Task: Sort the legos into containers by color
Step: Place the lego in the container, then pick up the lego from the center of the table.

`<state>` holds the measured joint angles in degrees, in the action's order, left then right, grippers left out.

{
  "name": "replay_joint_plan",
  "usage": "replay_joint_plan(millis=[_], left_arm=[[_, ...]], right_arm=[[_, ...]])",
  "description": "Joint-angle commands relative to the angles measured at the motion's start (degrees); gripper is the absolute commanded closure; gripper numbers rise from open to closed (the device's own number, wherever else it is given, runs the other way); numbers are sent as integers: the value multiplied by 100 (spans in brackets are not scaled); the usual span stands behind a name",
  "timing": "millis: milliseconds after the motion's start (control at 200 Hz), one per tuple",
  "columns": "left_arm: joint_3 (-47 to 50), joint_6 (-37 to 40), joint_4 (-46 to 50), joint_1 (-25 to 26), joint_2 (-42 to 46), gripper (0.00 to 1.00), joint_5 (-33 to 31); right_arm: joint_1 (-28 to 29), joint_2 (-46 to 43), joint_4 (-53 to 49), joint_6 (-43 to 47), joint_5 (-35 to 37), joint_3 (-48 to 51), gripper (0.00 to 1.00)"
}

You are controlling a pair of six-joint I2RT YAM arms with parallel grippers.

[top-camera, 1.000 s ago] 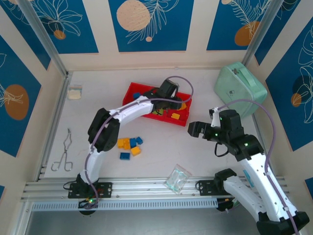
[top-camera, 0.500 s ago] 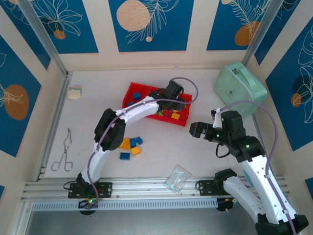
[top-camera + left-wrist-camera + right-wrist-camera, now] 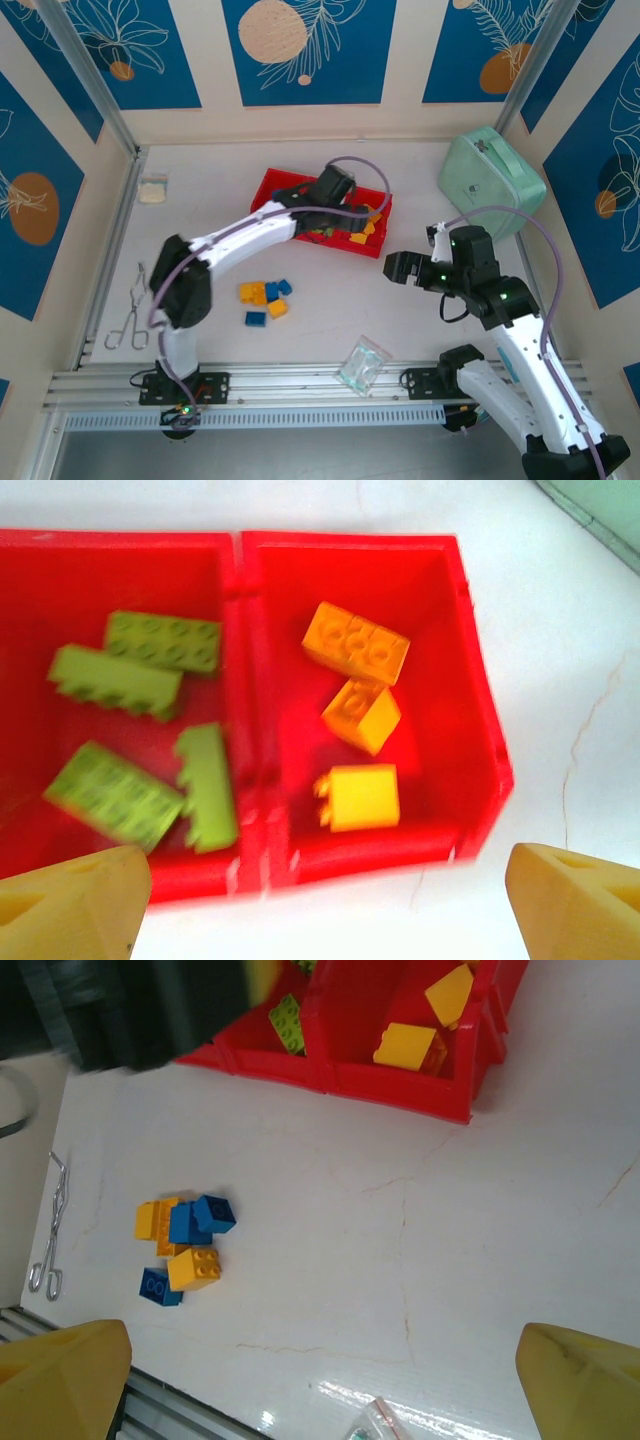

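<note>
Left pincer (image 3: 320, 908) hangs spread wide over the near wall of the red tray (image 3: 480, 730), with nothing between its yellow tips. Both tips are cut off at the bottom corners of my wrist view.

Just ahead of it, three yellow-orange bricks (image 3: 360, 797) lie close together in the end compartment. Ahead and to its left, past the divider, four lime green bricks (image 3: 163, 640) sit in the middle compartment. They are smeared by blur, and that compartment runs off the frame. At the far right, a sliver of the mint-green case (image 3: 600, 505) clips the corner.

From above, the left arm (image 3: 250, 230) covers much of the tray. A bit of blue (image 3: 279, 195) shows in the third compartment, behind the wrist, too small for me to tell more.

My right pincer (image 3: 320, 1380) is also spread and empty above the table (image 3: 400, 1260). Nearest to it, a corner of the clear bag (image 3: 372, 1426) is cut by the bottom edge. Ahead and to its left sits the loose pile (image 3: 180, 1245) of blue and yellow-orange bricks. They touch and overlap, so I cannot count them exactly, and they lie well apart from the tray. The tongs (image 3: 48, 1235) lie farther left at the frame edge. Farthest ahead, the dark, blurred left arm hides part of a green brick in the tray.
</note>
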<state>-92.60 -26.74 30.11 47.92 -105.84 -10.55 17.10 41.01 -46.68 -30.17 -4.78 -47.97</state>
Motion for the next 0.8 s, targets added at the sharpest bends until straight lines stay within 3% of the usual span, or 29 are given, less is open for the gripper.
replay_joint_plan(millis=[0, 190, 355, 425, 565, 795], left_arm=[[897, 72, 542, 68, 1066, 8, -505], [2631, -426, 1275, 95, 2479, 13, -612], [3549, 104, 978, 104, 2969, 16, 212], [3538, 558, 1085, 103, 2869, 16, 536], [3164, 1170, 1596, 87, 2430, 14, 406], [2616, 1961, 1698, -66, 1449, 18, 709]], right_arm=[[-34, 103, 97, 95, -361, 81, 1], [-33, 243, 295, 39, -478, 204, 1], [-11, 500, 481, -75, -650, 267, 1], [26, 601, 517, -143, -697, 247, 1], [133, 682, 535, -182, -660, 161, 1], [191, 662, 412, -191, -459, 84, 1]])
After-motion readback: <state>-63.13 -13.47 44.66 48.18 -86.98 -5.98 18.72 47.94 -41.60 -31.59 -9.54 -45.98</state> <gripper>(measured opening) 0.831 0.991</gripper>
